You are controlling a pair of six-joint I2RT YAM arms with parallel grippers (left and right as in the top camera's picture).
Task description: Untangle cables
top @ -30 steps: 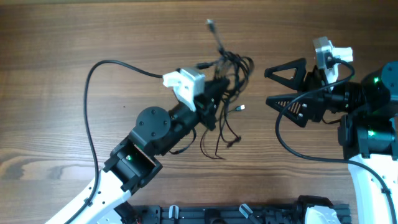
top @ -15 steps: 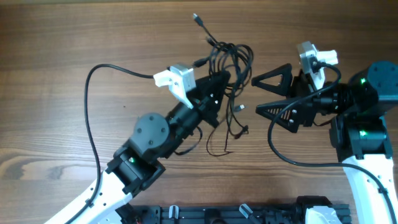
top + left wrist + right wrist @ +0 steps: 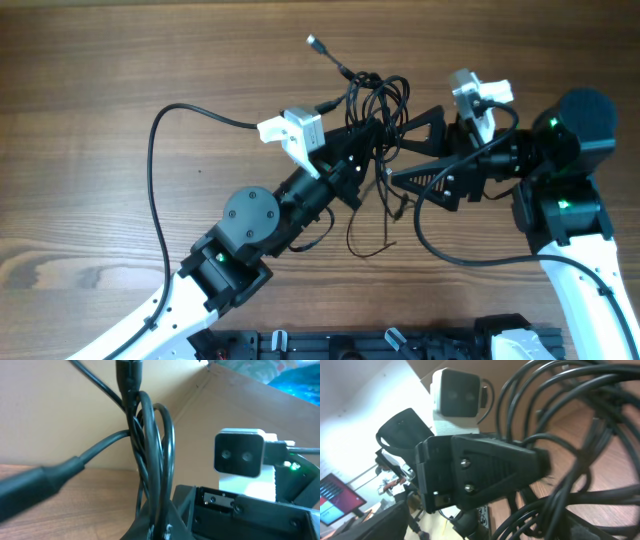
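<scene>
In the left wrist view, the cables (image 3: 142,450) rise out of the bottom centre of the frame, where they are pinched between the closed jaws of the left gripper (image 3: 358,145). Several cords are gathered into one tight bundle there, and a thicker sleeved length is led off toward the left edge. The bunch appears to be clamped near its knot so that it is anchored and kept from sliding while a strand is drawn out.

Just beyond, at the centre of the overhead frame, the right gripper (image 3: 395,153) is pointed straight at the left one. Its jaws are spread wide and nothing is gripped. Some loops are flanked by the two fingers, but whether any cord is touched cannot be told. The wide opening is judged to be kept so that one loop can be taken in before closing. In the right wrist view the right of the frame is filled with crossing loops, which are held in the left gripper's jaws.

Below centre, loose strands (image 3: 349,235) are dangled above the tabletop (image 3: 120,60). Farthest off, at the top of the overhead frame, a plug (image 3: 315,42) sticks out clear of the knot.
</scene>
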